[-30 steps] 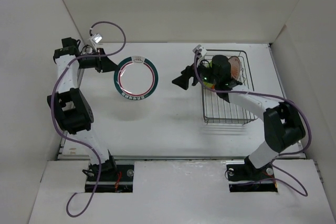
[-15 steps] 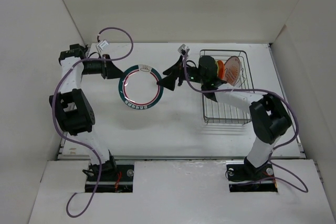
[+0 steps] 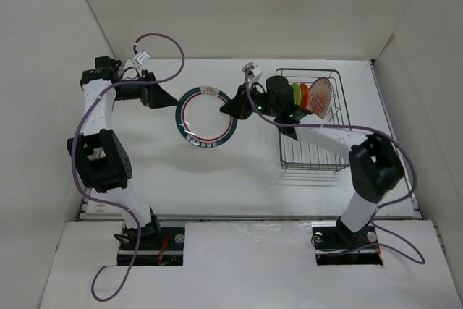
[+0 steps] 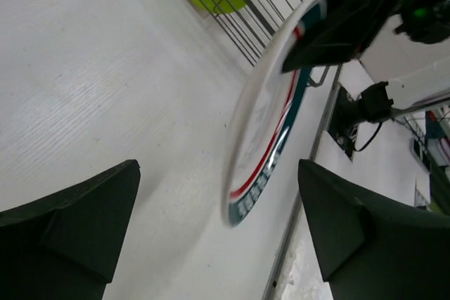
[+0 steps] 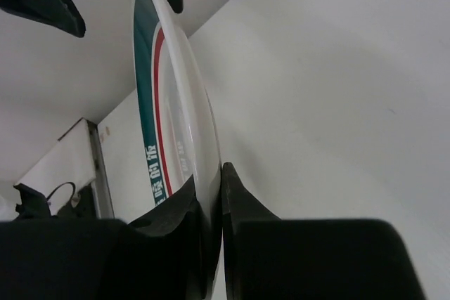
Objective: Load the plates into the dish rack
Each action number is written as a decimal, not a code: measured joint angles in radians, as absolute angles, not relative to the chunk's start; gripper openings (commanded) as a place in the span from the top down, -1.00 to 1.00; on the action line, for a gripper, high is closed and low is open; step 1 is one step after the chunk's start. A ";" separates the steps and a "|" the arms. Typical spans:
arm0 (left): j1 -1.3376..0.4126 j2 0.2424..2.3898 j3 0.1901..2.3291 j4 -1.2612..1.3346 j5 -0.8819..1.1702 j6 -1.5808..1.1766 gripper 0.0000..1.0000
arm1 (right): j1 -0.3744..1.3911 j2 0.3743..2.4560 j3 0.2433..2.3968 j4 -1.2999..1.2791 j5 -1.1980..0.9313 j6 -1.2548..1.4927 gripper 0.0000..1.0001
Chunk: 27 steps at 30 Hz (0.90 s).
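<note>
Left pincer (image 3: 160, 97): is hovering released at the far left of the table (image 3: 217, 179), fingers spread wide. The plate's left rim is lying just ahead of them, ungripped.
Ringed plate (image 3: 207, 117): white with a teal-and-red rim, it is hanging between the two pincers, left of the rack and outside it. Both wrist views are showing it nearly edge-on. Its rim is clear of the table.
Right pincer (image 3: 233, 108): is clenching the ringed plate's right rim — one finger pressing on each face.
Dish rack (image 3: 312, 151): is sitting on the right side of the table, just beyond the right wrist.
Racked plates: the lime green plate (image 3: 296, 96), orange plate (image 3: 305, 95) and sunburst plate (image 3: 320, 95) are standing on edge side by side at the rack's far end.
</note>
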<state>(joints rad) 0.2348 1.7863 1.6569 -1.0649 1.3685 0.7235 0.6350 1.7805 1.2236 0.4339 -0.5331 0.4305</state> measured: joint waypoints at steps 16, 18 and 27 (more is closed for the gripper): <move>0.044 1.594 1.448 -0.446 0.564 0.111 -1.00 | 0.216 1.188 1.502 -0.409 0.280 0.059 1.00; 0.046 1.598 1.448 -0.442 0.493 0.096 -1.00 | 0.171 1.192 1.505 -0.455 0.329 0.040 1.00; 0.051 1.613 1.448 -0.438 0.358 0.081 -1.00 | 0.070 1.326 1.478 -0.567 0.421 -0.003 1.00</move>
